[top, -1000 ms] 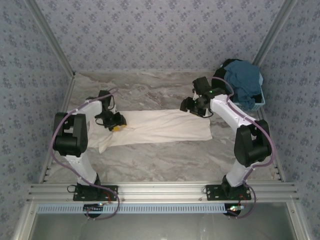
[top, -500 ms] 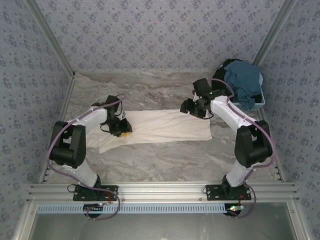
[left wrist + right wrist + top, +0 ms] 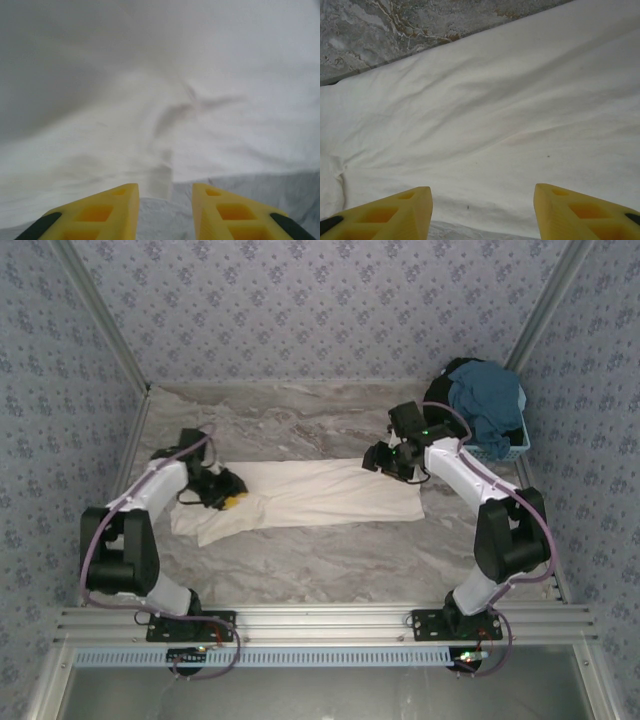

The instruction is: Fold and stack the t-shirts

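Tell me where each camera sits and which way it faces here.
Top external: above and behind the bases, looking down at the table; left arm and right arm show.
Left wrist: on the left arm, looking past the left fingers at the cream t-shirt.
Right wrist: on the right arm, looking past the right fingers at that shirt's edge.
Shared: all three show the cream t-shirt.

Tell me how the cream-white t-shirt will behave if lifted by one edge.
The cream-white t-shirt will probably be floppy: it lies flat on the table with soft creases, so a lifted edge should drape. It looks thin, so likely light. Pushed, it would probably bunch into wrinkles rather than slide whole.
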